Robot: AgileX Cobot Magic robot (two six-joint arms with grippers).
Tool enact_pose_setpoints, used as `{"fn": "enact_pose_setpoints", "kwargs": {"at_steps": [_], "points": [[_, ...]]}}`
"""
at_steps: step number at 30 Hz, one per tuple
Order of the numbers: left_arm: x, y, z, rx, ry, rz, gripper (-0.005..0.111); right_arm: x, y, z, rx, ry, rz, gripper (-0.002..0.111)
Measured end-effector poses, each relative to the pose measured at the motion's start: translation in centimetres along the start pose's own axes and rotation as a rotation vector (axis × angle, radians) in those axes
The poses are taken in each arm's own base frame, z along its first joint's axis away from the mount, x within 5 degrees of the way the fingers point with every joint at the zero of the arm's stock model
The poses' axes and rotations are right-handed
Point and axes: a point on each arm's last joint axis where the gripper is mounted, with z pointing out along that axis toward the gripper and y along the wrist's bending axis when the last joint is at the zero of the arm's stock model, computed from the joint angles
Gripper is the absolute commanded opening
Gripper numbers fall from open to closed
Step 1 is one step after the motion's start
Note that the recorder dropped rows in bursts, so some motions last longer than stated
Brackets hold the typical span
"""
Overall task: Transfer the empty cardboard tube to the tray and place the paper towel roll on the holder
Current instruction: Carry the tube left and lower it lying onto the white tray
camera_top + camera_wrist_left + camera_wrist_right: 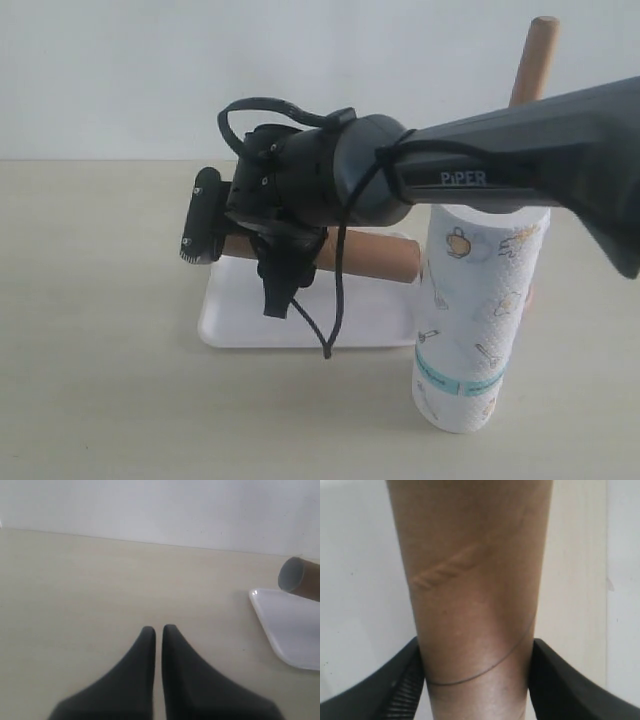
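The brown cardboard tube [372, 256] slants down to the right over the rear part of the white tray [238, 322]; I cannot tell whether it touches the tray. My right gripper [240, 252] has reached across from the right and is shut on the tube's left portion. In the right wrist view both fingers [404, 681] press the tube [475, 580] from either side. The paper towel roll [476, 320] stands upright on the table right of the tray. The holder's dowel [534, 58] rises behind the arm. My left gripper [158, 629] is shut on nothing above bare table, with the tube's open end [294, 575] and tray [292, 630] off to one side.
The right arm [520, 150] stretches across above the paper towel roll and in front of the holder, whose base is hidden. A black cable [335, 290] hangs from the wrist over the tray. A white wall backs the beige table [100, 300].
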Motion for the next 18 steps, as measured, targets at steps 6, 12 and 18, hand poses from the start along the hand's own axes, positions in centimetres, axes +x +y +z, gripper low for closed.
{"fn": "enact_pose_setpoints", "kwargs": {"at_steps": [6, 12, 18], "points": [[0.0, 0.0, 0.0, 0.000, 0.000, 0.000, 0.004, 0.1, 1.7, 2.3, -0.035, 0.037, -0.054, 0.000], [0.0, 0.0, 0.0, 0.000, 0.000, 0.000, 0.004, -0.4, 2.2, 2.7, -0.041, -0.007, -0.068, 0.000], [0.0, 0.0, 0.0, 0.000, 0.000, 0.000, 0.004, -0.6, 2.2, 2.7, -0.041, -0.025, -0.076, 0.000]]}}
